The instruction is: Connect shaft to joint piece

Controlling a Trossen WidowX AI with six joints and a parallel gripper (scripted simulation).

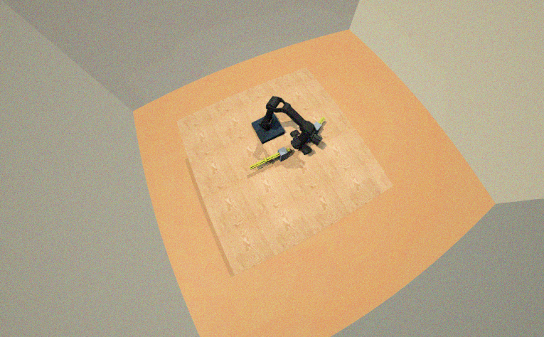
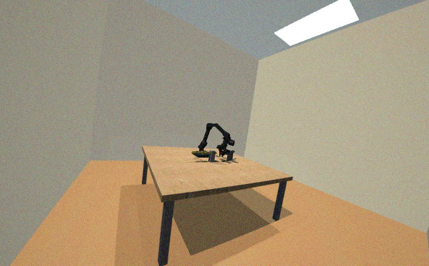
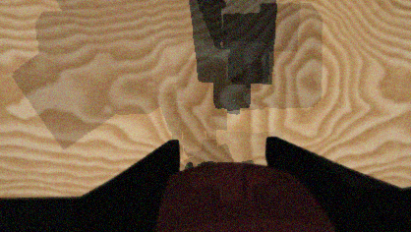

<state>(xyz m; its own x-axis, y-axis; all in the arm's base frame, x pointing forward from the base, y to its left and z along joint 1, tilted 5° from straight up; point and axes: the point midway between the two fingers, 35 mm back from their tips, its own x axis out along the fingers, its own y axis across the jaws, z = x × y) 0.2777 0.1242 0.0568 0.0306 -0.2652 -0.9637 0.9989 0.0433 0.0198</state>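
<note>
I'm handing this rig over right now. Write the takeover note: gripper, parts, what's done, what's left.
Gripper: shut on the joint piece, low over the table, between the two blocks.
Parts: yellow shaft runs through the near grey block; the other grey block sits beyond the gripper.
Done: joint gripped; whether it is aligned cannot be told.
Left: finish turning if needed, release, push the sliding shaft in until it stops, withdraw, hold still.

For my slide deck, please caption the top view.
Arm bent over wooden table, gripper shut on joint piece between two shaft blocks.
</note>
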